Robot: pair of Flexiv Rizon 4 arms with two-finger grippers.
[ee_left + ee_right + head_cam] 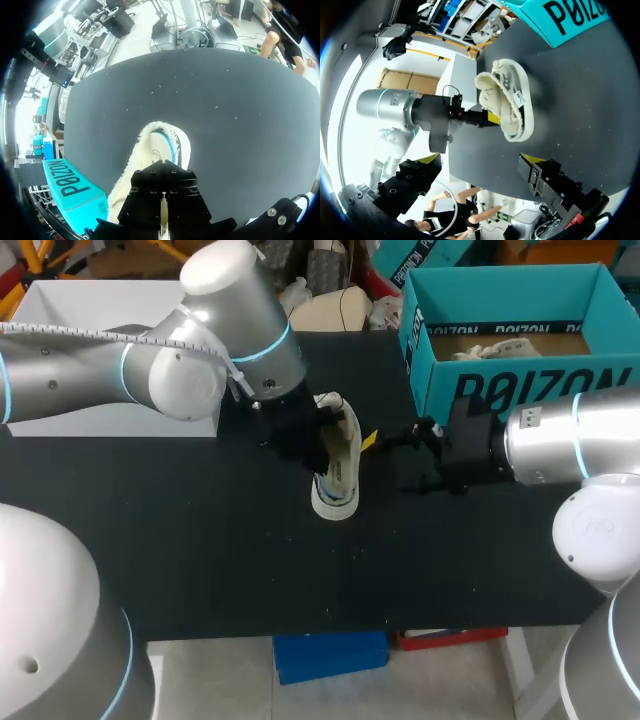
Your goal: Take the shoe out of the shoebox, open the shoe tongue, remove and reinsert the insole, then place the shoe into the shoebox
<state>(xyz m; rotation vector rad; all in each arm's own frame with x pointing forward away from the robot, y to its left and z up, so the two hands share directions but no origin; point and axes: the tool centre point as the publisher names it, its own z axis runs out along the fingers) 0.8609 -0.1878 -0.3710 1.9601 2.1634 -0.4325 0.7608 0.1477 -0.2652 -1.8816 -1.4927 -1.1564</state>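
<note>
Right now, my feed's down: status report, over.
Left gripper shut on shoe, mid-table. Right gripper open, between shoe and shoebox. Nothing else in the way.

- Left arm comes in from the left, wrist angled down over the bench's middle.
- Left end effector has its fingers drawn close, pinching the shoe.
- Right arm lies level, and the right end effector has its fingers spread wide, touching nothing.

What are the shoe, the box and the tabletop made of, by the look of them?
Shoe: cream fuzzy upper, probably fleece or suede; smooth pale sole, likely rubber. Box: teal cardboard, matte, brown inside. Tabletop: black matte cover, perhaps cloth or foam, flecked with lint.
</note>
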